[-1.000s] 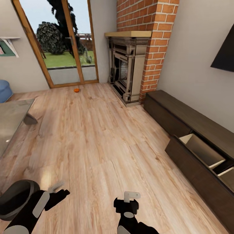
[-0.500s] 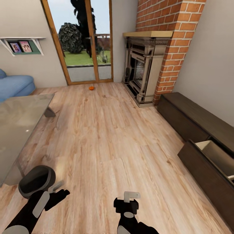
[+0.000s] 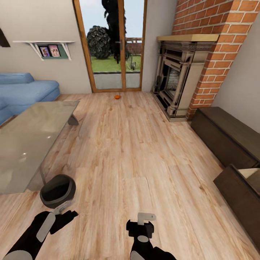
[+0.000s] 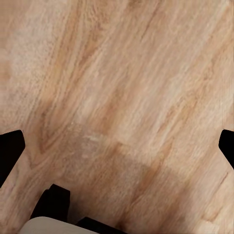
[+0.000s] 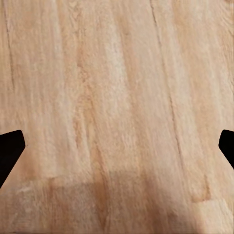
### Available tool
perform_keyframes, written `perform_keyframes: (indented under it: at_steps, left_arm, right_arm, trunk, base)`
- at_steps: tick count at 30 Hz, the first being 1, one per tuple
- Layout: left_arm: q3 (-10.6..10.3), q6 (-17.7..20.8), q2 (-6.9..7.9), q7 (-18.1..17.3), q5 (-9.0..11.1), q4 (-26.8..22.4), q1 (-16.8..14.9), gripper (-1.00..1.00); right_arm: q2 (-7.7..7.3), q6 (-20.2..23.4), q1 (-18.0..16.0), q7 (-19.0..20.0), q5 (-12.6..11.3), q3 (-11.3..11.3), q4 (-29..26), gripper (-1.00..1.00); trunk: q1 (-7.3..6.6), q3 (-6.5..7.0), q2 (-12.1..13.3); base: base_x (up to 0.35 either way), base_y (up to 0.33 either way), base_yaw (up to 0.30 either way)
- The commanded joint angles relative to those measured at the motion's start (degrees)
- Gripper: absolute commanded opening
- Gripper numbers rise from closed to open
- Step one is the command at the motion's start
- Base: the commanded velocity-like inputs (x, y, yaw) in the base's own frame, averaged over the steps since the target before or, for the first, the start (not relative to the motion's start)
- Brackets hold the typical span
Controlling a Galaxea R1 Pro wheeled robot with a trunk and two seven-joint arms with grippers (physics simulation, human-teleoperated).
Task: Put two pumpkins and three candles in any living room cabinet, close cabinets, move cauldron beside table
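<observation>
At the left of the head view a blue sofa (image 3: 25, 90) sits behind the glass-topped coffee table (image 3: 32, 141), and the black cauldron (image 3: 57, 190) stands on the wooden floor (image 3: 137, 155) just beside the table's near corner, just ahead of the left gripper (image 3: 62, 213). That gripper's jaws are spread wide with nothing between them, the wrist view showing bare boards. The cauldron looks rigid and probably fairly light; its flared rim seems the best place to pinch. Farther off, by the glass door (image 3: 113, 47), lies one small orange pumpkin (image 3: 117, 96), round, hard and likely to roll, so it wants a grip across its middle. The right gripper (image 3: 143, 221) also hangs wide and empty. At the right, past the fireplace (image 3: 180, 83), the long dark cabinet (image 3: 224, 137) has a drawer (image 3: 242, 191) pulled out.
</observation>
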Motion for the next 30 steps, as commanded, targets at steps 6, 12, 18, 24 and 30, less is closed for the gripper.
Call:
perform_keyframes:
  at_steps: [6, 12, 18, 24, 30]
  left_arm:
    - [0.1, 0.3, 0.0, 0.5, 0.6, -0.1, 0.0, 1.0]
    - [0.1, 0.3, 0.0, 0.5, 0.6, 0.0, 0.0, 1.0]
    - [0.1, 0.3, 0.0, 0.4, 0.7, -0.1, 0.0, 1.0]
    - [0.1, 0.3, -0.01, 0.4, 0.7, 0.0, 0.0, 1.0]
    - [0.1, 0.3, -0.06, 0.4, 0.8, 0.0, 0.0, 1.0]
  right_arm:
    - [0.01, 0.3, -0.1, -0.3, -0.1, 0.1, -0.1, 1.0]
    - [0.04, 0.2, -0.1, -0.3, 0.0, 0.4, -0.2, 1.0]
    - [0.05, -0.1, -0.1, -0.3, 0.0, 2.0, -0.2, 1.0]
    - [0.03, -0.2, -0.1, -0.3, 0.0, 2.1, -0.1, 1.0]
    - [0.04, -0.4, -0.1, -0.3, 0.0, 2.2, -0.2, 1.0]
  trunk:
    - [0.0, -0.05, 0.0]
    - [0.0, -0.04, 0.0]
    - [0.0, 0.05, 0.0]
    - [0.0, 0.19, 0.0]
    - [0.0, 0.38, 0.0]
  base:
    - [-0.112, 0.0, 0.279]
    - [-0.224, 0.012, 0.279]
    - [-0.234, 0.127, 0.279]
    - [-0.235, 0.182, 0.279]
    - [-0.235, 0.19, 0.279]
